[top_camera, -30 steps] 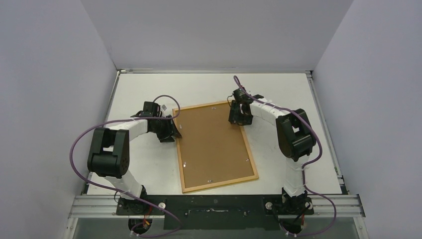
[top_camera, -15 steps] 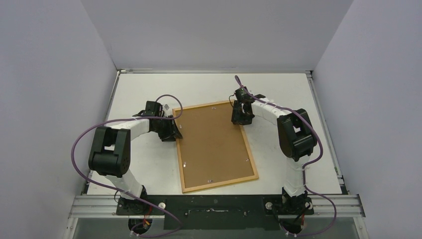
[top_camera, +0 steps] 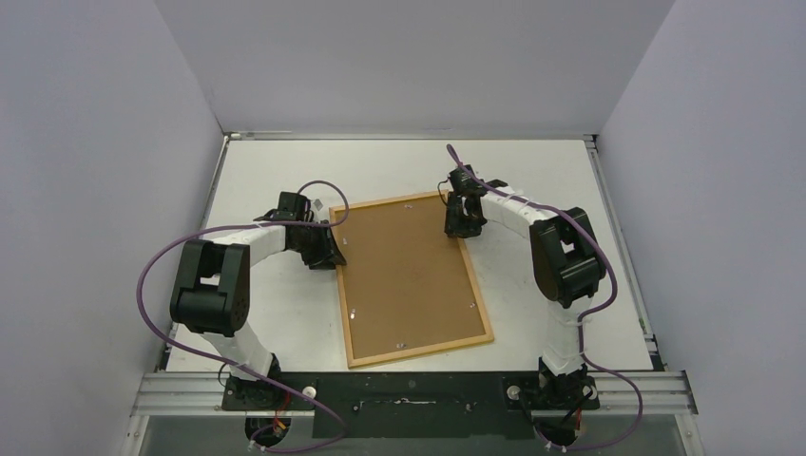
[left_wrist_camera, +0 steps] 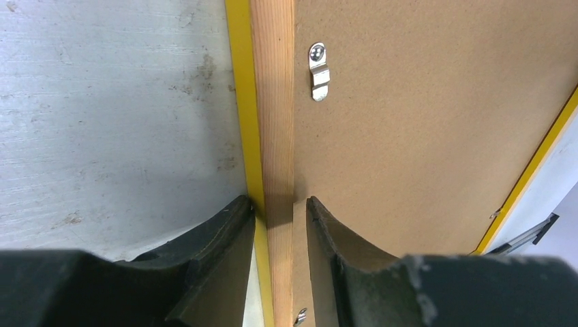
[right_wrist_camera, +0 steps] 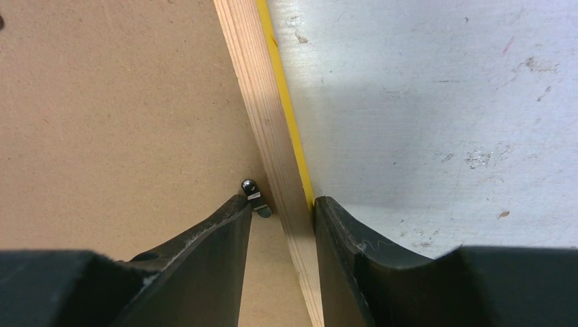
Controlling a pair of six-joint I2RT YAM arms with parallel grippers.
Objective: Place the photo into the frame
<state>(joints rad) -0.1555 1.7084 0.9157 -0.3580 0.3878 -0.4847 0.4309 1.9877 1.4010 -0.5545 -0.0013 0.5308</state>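
The frame [top_camera: 418, 353] lies face down on the table, wood back up, with yellow showing at its outer edge. A brown backing board [top_camera: 409, 275] fills it. The photo is hidden. My left gripper [top_camera: 333, 249] straddles the frame's left rail [left_wrist_camera: 272, 102]. In the left wrist view its jaws [left_wrist_camera: 279, 204] are closed on the rail, one finger on the yellow edge and the other on the board side. My right gripper [top_camera: 463, 226] straddles the right rail [right_wrist_camera: 255, 102]. Its jaws [right_wrist_camera: 281, 201] are closed on the rail, the outer finger at the yellow edge and the inner one on the board side.
Small metal turn clips [left_wrist_camera: 318, 71] [right_wrist_camera: 255, 197] sit along the inside of the rails; one lies right at my right gripper's inner finger. Bare white table [top_camera: 276, 313] lies on both sides of the frame. Grey walls enclose the table.
My right gripper has closed on the frame's right rail. My left gripper has closed on the left rail. The frame has not moved.
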